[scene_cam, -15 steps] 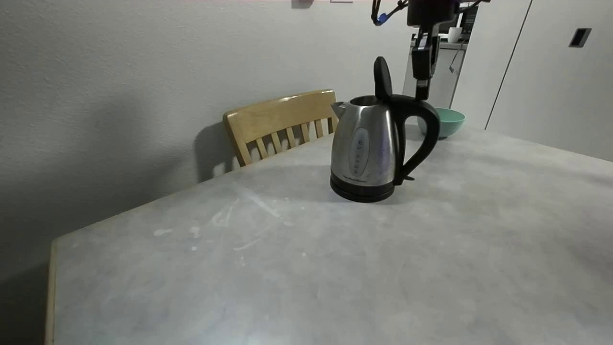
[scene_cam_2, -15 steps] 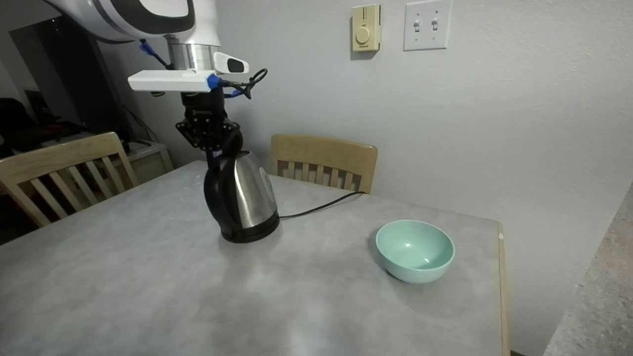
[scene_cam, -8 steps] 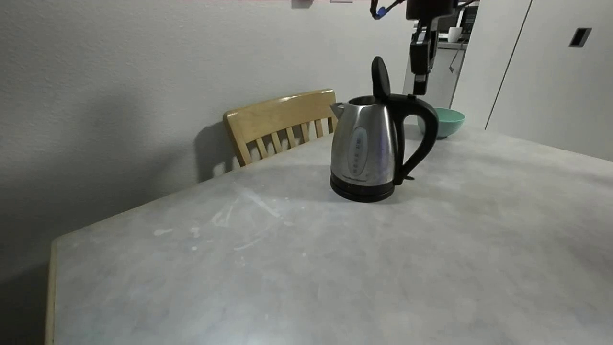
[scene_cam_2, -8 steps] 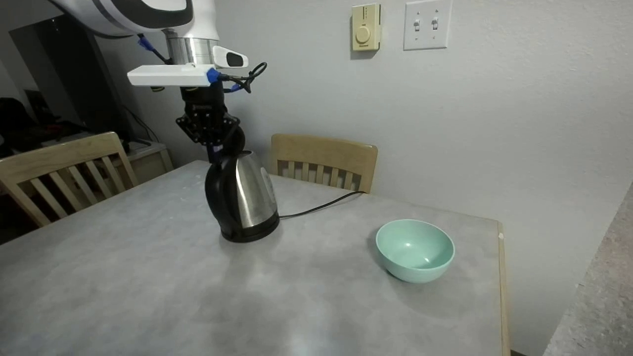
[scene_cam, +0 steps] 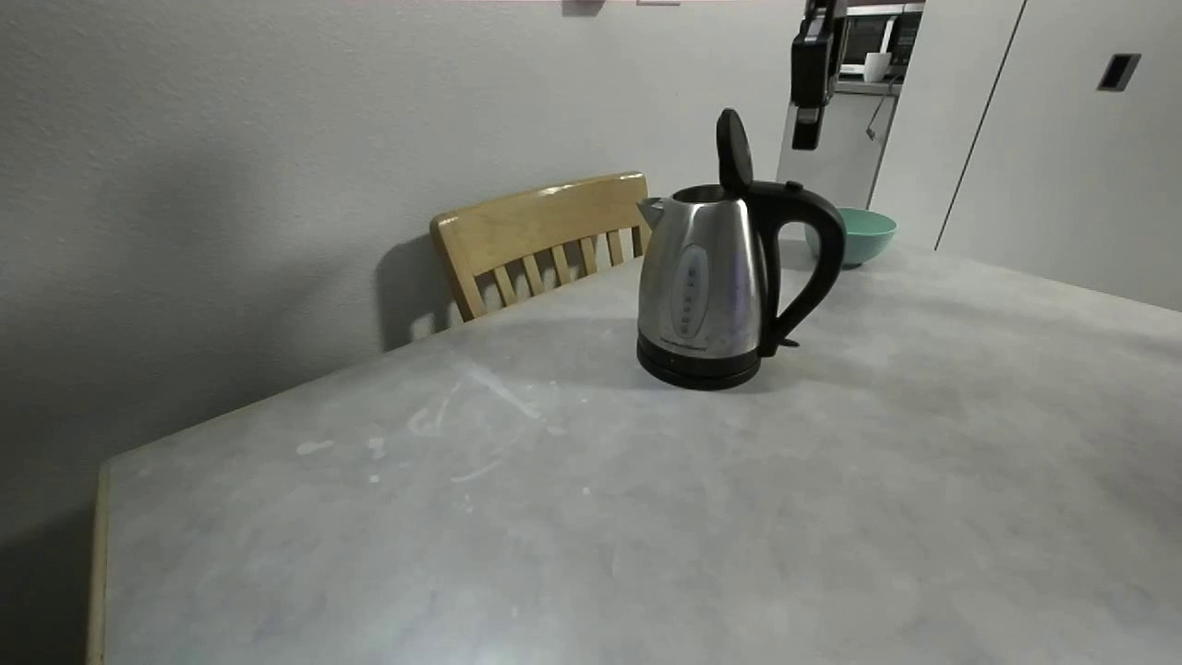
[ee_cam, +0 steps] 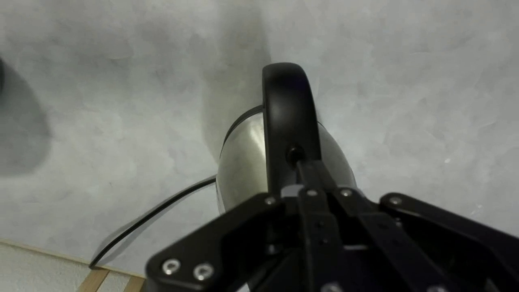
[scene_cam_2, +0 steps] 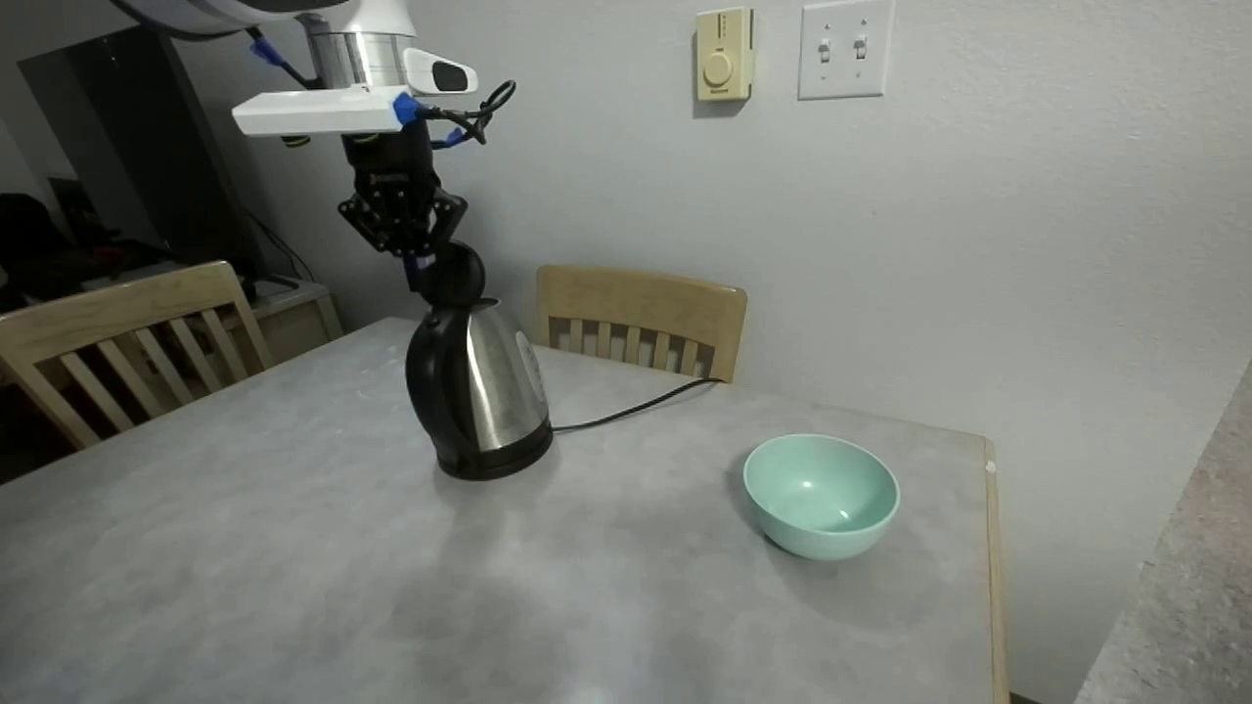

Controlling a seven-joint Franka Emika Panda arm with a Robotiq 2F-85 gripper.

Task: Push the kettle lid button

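Judged as good as done, with the kettle lid (scene_cam: pixel 735 152) upright
Hovers above the lid button (scene_cam: pixel 793 187) with the gripper (scene_cam: pixel 807 137) drawn together on nothing, clear of the kettle (scene_cam: pixel 716 291) on the table (scene_cam: pixel 554 517); could knock the kettle lid through sideways drift, or tip the kettle through any off-centre push; counts one kettle, one kettle lid, one lid button, one bowl (scene_cam_2: pixel 820 499), one power cord (scene_cam_2: pixel 636 409), two chairs (scene_cam_2: pixel 641 298).

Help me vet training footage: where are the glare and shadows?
In an exterior view, glare whitens the table near the bottom, and a shadow darkens the wall beside the chair; in an exterior view, small glints inside the bowl; in the wrist view, a bright streak on the kettle, a soft shadow beside it.
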